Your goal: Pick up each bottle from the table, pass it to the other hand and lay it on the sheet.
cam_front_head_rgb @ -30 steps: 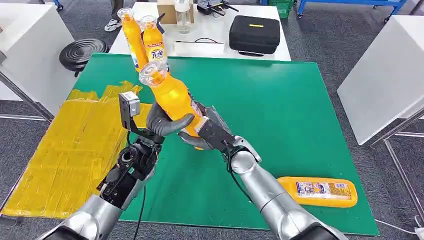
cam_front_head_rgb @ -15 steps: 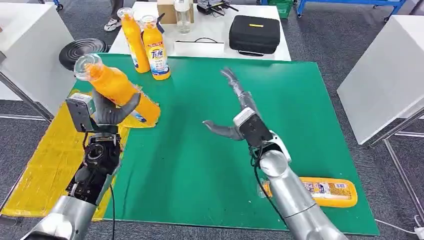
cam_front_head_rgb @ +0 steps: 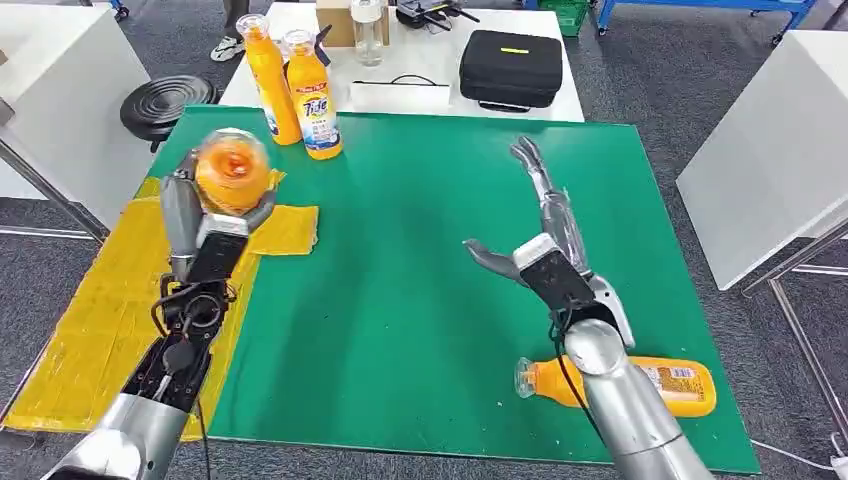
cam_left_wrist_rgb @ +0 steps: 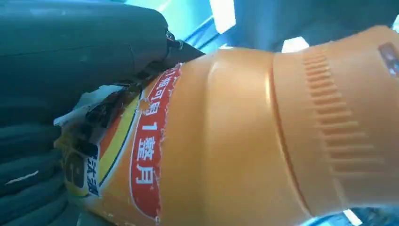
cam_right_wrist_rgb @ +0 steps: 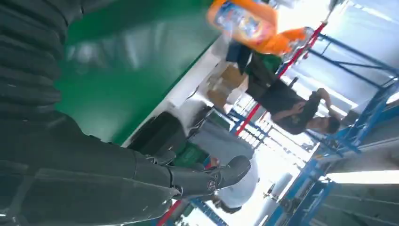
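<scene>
The left hand (cam_front_head_rgb: 215, 225) grips a full orange bottle (cam_front_head_rgb: 232, 170) above the yellow sheet (cam_front_head_rgb: 110, 300) at the worktop's left edge. The right hand (cam_front_head_rgb: 530, 225) is open. It looks heavy and smooth; hold its middle.

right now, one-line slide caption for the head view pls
Left hand holds an orange bottle over the yellow sheet; right hand open above the green mat.

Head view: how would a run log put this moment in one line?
left hand: holds orange bottle above yellow sheet | right hand: open, empty | lying bottle: waiting
</scene>
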Controlling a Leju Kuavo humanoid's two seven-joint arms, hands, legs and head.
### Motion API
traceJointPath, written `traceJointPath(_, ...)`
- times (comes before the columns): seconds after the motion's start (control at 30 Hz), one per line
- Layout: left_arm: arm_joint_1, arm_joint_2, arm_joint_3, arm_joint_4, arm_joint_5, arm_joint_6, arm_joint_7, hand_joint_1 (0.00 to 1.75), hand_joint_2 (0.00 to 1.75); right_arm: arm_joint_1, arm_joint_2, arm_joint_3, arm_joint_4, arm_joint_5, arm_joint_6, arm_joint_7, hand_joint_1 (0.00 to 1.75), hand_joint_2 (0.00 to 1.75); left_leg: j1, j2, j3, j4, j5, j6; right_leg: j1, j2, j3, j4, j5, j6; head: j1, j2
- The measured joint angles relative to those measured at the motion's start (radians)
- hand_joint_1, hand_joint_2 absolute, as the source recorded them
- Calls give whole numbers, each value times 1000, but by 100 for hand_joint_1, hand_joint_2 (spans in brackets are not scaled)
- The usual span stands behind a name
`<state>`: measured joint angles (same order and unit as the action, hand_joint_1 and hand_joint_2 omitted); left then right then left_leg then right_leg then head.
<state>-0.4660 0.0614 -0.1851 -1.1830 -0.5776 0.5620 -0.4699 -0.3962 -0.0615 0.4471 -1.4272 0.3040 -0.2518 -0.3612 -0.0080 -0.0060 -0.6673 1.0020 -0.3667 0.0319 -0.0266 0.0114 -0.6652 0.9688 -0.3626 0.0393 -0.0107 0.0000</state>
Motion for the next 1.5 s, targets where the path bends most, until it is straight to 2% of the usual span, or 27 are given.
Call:
traceJointPath(0.17, -11, -3, -23, 0, -122, 27, 25, 175, 175, 47, -38, -26, -67, 6, 0, 7, 0, 175, -1, 4, 0, 0, -1, -1, -1, 3, -2, 0, 1, 0, 0, 0)
traceJointPath(0.27, -41, 1, -61, 33, -432, 56, 156, 175, 175, 55, -55, -35, -86, 9, 7, 10, 0, 175, -1, 3, 0, 0, 0, 1, -1, 3, -2, -1, 1, 0, 0, 0)
traceJointPath(0.33, -75, 3, -94, 96, -650, 7, 175, 175, 175, 55, -70, -48, -99, -6, 31, 15, 0, 175, 0, 1, 0, 0, 1, 1, 0, 0, -1, 0, 1, 0, 0, 0)
traceJointPath(0.4, -105, 3, -129, 175, -730, -24, 183, 175, 175, 57, -80, -67, -112, -16, 53, 13, 0, 175, 0, 2, -1, 0, 1, 0, 0, 1, -1, 0, 3, -2, 0, 0)
traceJointPath(0.6, -167, 5, -167, 368, -784, -29, 202, 175, 175, 106, -105, -125, -152, -18, 85, -3, 0, 175, -1, 4, 0, 0, 1, 0, 0, 3, -2, 0, 4, -1, 0, 0)
traceJointPath(0.87, -195, 8, -180, 443, -824, -62, 229, 175, 175, 120, -111, -143, -164, -17, 91, -4, 0, 175, 0, 3, -1, 0, 1, 0, 0, 3, -2, 0, 3, -2, 0, 0)
traceJointPath(1.2, -262, 92, -190, 649, -962, -141, 311, 175, 175, 208, -122, -189, -176, -24, 105, -45, 0, 175, 0, 4, -1, 0, 1, 0, 0, 3, -3, 0, 3, -2, 0, 0)
traceJointPath(1.5, -286, 106, -194, 731, -988, -175, 346, 175, 175, 245, -116, -206, -210, -7, 98, -41, 0, 175, 0, 3, -2, 0, 1, -1, 0, 3, -3, 0, 3, -2, 0, 0)
